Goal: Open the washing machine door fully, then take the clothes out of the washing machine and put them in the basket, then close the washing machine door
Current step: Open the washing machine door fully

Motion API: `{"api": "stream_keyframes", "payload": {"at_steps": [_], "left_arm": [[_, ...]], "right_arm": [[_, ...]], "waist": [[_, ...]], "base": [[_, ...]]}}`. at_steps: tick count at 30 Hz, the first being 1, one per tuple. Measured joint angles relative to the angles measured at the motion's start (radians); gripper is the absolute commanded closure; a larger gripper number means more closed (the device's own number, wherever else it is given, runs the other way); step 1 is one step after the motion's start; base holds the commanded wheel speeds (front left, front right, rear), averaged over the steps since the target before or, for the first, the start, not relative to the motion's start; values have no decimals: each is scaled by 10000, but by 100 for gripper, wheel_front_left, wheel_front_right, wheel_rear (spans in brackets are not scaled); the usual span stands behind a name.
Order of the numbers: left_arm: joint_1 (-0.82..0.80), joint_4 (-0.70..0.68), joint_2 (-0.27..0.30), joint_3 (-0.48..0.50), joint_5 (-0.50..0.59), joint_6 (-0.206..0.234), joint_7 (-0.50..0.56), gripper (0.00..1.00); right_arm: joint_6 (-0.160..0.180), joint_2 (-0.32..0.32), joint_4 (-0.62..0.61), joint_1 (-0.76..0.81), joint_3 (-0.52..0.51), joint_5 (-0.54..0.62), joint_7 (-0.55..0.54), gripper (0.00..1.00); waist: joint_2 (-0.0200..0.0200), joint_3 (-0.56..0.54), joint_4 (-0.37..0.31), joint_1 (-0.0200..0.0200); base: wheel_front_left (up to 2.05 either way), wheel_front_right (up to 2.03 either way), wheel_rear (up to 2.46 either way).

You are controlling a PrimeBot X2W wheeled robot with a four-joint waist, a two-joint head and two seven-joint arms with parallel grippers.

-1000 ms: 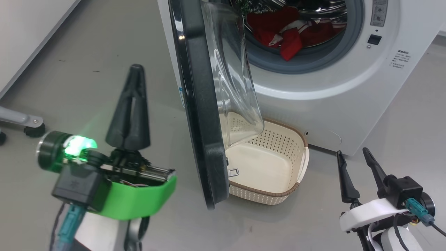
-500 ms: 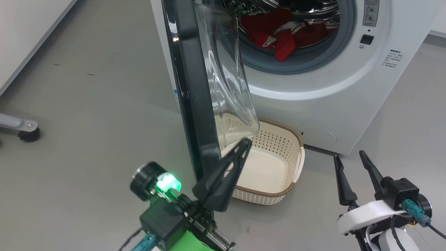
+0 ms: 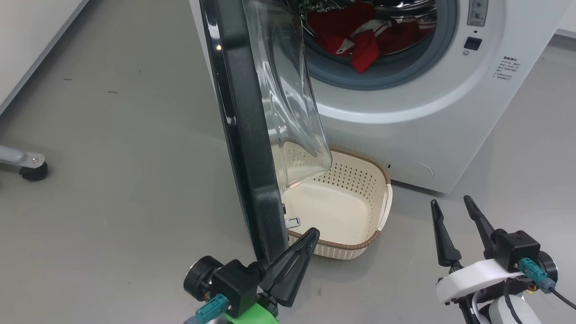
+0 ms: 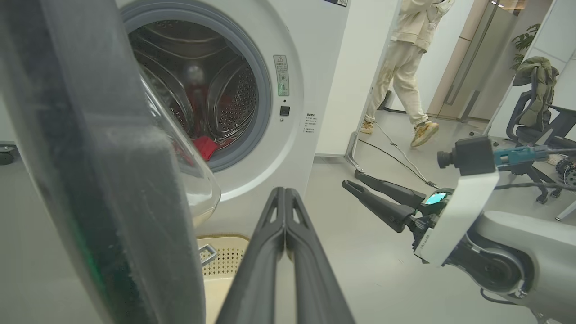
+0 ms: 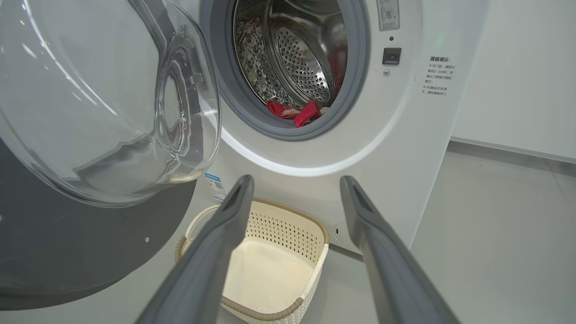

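Head view, looking down at a white front-loading washing machine (image 3: 405, 130) on a grey floor (image 3: 112, 180). The washing machine door (image 3: 245, 148) stands partly open and is seen edge-on. Its black rim runs from 12 o'clock down toward 6 o'clock, and its glass window (image 3: 288, 103) bulges toward 3 o'clock. The clothes (image 3: 364, 49), red with white trim, lie in the drum at 1 o'clock. The basket (image 3: 355, 177), cream and empty, sits on the floor against the machine, partly under the door.

The left hand (image 3: 310, 236), at 6 o'clock, has its fingers pressed together into one point and holds nothing. It is just beside the door's lower edge, on the glass side; whether it touches cannot be told. The right hand (image 3: 451, 202), at 4 o'clock, is spread wide and empty, well apart from the door.

The step in hand appears to be swinging the door fully open. To do it well, the left hand would press its closed fingers against the inner face of the black rim, not the glass. It would then push toward 9 o'clock, following the hinge's arc so the tip does not slip off the edge, and pass above the basket without nudging it.
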State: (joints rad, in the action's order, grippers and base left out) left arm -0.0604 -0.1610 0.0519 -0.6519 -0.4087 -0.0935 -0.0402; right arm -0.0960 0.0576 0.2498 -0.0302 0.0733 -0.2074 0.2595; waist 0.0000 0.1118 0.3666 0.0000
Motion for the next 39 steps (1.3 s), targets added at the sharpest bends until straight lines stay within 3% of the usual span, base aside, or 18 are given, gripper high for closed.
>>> {"api": "stream_keyframes", "payload": {"at_steps": [32, 39], "left_arm": [[-18, 1235, -29, 1141, -48, 642, -98, 100], [-17, 1471, -33, 1670, -52, 1009, -330, 100]], "right_arm": [[-161, -61, 75, -29, -251, 165, 0, 0], [-163, -84, 94, -32, -309, 207, 0, 0]], "waist": [[0, 303, -103, 0], [0, 268, 4, 0]], "base": [[0, 0, 0], [0, 0, 0]]}}
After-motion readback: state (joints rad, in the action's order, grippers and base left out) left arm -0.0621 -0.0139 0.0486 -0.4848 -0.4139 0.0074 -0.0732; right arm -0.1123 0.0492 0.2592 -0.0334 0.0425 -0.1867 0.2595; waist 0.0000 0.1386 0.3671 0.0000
